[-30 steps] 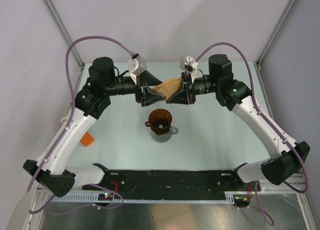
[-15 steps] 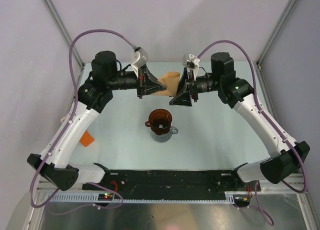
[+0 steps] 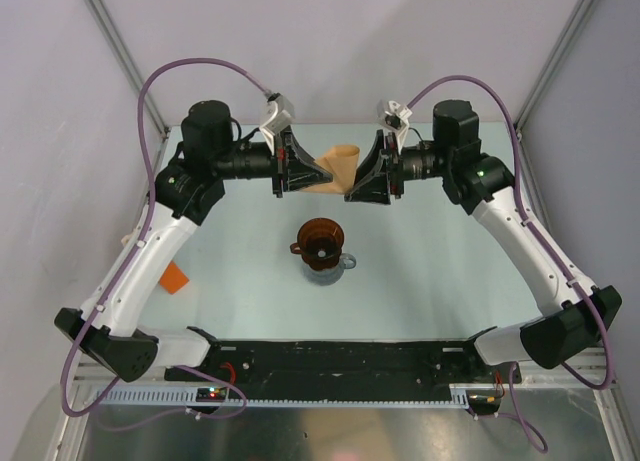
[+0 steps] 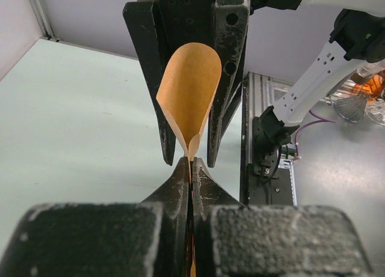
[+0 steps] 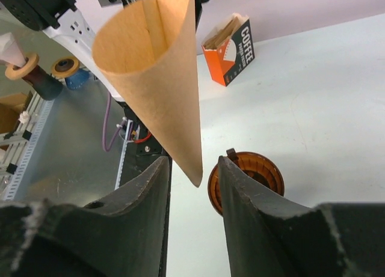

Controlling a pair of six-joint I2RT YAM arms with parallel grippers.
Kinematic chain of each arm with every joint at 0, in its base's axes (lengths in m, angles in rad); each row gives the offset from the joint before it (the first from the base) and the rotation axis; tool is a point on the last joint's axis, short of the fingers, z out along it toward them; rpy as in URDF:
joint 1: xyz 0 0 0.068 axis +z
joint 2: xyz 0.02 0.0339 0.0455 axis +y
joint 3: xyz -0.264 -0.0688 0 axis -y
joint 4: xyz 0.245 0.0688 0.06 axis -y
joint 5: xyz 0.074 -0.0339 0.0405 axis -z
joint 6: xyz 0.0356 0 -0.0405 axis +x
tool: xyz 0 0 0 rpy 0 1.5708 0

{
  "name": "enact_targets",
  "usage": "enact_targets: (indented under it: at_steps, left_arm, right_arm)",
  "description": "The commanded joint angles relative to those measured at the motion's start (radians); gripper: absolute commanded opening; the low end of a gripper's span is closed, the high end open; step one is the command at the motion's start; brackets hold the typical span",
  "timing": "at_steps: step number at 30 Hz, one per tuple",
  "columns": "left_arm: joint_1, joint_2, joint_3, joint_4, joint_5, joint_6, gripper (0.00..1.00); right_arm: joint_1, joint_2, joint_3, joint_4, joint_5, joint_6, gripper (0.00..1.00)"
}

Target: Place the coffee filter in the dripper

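The coffee filter (image 3: 336,167) is a light-tan paper cone held in the air between the two arms, above and behind the dripper (image 3: 320,239). My left gripper (image 3: 312,177) is shut on the filter's seam edge (image 4: 191,91), which is pinched between its fingertips (image 4: 180,172). My right gripper (image 3: 356,183) faces it and stands open. The filter's pointed tip (image 5: 159,66) hangs between the right fingers (image 5: 150,181) without touching them. The dark reddish-brown dripper (image 5: 255,172) sits below on the table, on top of a glass jug.
A small orange filter box (image 3: 175,278) lies at the table's left; it also shows in the right wrist view (image 5: 231,48). The glass jug's handle (image 3: 350,262) sticks out to the right under the dripper. Enclosure posts and walls stand at the back corners.
My left gripper has shut on the filter. My right gripper has opened and let go of it. Both grippers have moved a little toward the back.
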State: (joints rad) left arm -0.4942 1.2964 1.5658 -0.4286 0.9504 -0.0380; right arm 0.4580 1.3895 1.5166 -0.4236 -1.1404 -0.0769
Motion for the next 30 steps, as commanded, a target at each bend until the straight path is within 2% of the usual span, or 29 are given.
enact_targets:
  at_steps: [1, 2, 4, 5, 6, 10, 11, 13, 15, 17, 19, 21, 24, 25, 30]
  left_arm:
    - [0.003, 0.004, 0.043, 0.018, 0.022, -0.021, 0.00]
    - [0.003, 0.002, 0.041, 0.019, 0.020, -0.021, 0.00]
    - [0.004, -0.002, 0.038, 0.019, 0.011, -0.021, 0.00]
    - [0.005, -0.003, 0.037, 0.018, 0.008, -0.020, 0.00]
    - [0.007, -0.004, 0.036, 0.018, 0.006, -0.020, 0.00]
    - [0.012, -0.006, 0.033, 0.019, 0.006, -0.015, 0.00]
    - [0.012, -0.006, 0.031, 0.019, 0.009, -0.012, 0.00]
    - [0.013, -0.007, 0.025, 0.018, 0.015, -0.007, 0.00]
    - [0.013, -0.007, 0.020, 0.018, 0.021, -0.004, 0.00]
    - [0.012, -0.008, 0.015, 0.018, 0.027, 0.002, 0.00]
    - [0.011, -0.008, 0.013, 0.019, 0.031, 0.005, 0.00]
    - [0.011, -0.007, 0.011, 0.018, 0.034, 0.005, 0.00]
    - [0.011, -0.009, 0.009, 0.018, 0.033, 0.009, 0.00]
    - [0.011, -0.010, 0.008, 0.018, 0.033, 0.010, 0.00]
    - [0.011, -0.014, -0.004, 0.019, 0.037, 0.018, 0.00]
  right_arm:
    - [0.014, -0.021, 0.003, 0.122, -0.011, 0.069, 0.39]
    - [0.017, -0.021, -0.001, 0.127, -0.010, 0.071, 0.35]
    - [0.020, -0.025, -0.010, 0.130, -0.012, 0.067, 0.21]
    - [0.020, -0.028, -0.017, 0.129, -0.013, 0.063, 0.10]
    - [0.020, -0.032, -0.023, 0.125, -0.013, 0.054, 0.05]
    - [0.019, -0.050, -0.035, 0.113, -0.013, 0.026, 0.00]
    - [0.018, -0.052, -0.034, 0.119, -0.011, 0.027, 0.02]
    - [0.018, -0.058, -0.033, 0.148, -0.002, 0.052, 0.23]
    - [0.017, -0.059, -0.031, 0.189, 0.005, 0.090, 0.37]
    - [0.016, -0.057, -0.025, 0.232, 0.012, 0.132, 0.43]
    - [0.015, -0.051, -0.020, 0.275, 0.013, 0.172, 0.44]
    - [0.013, -0.045, -0.010, 0.296, 0.009, 0.192, 0.37]
    - [0.010, -0.037, 0.000, 0.293, 0.002, 0.197, 0.10]
    - [0.008, -0.037, 0.000, 0.289, 0.001, 0.195, 0.05]
    - [0.001, -0.042, -0.005, 0.294, -0.005, 0.191, 0.00]
